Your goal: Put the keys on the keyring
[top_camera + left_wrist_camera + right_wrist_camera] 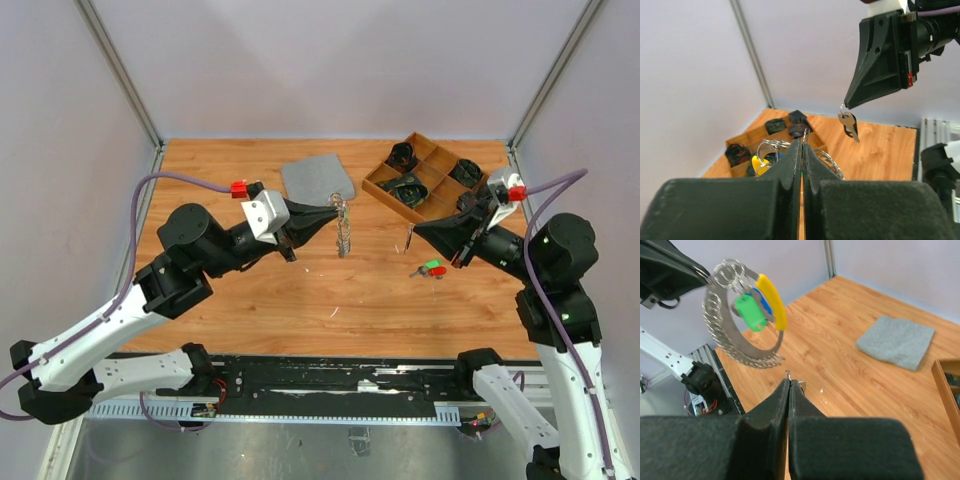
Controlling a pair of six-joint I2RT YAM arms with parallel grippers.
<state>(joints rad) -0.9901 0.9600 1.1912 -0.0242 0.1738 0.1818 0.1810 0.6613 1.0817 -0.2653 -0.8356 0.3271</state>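
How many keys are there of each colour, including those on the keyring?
Green keys: 2, one on the keyring, one on the table
Blue key: 1
Red key: 1
Plain metal key: 1, in the right gripper
Total: 5

This is a robotics lab's test cell rather than a home or a shop. A wooden tabletop (300, 300) is boxed in on the left, right and far sides by plain white panels (350, 60) set in bare aluminium posts (120, 70). The left arm (190, 250) and the right arm (560, 270) stand on a black rail (330, 380) along the near edge, with purple cables (170, 178) looping loose, small wiring (205, 405) exposed on the rail, and a bare metal sheet (300, 450) nearer still.
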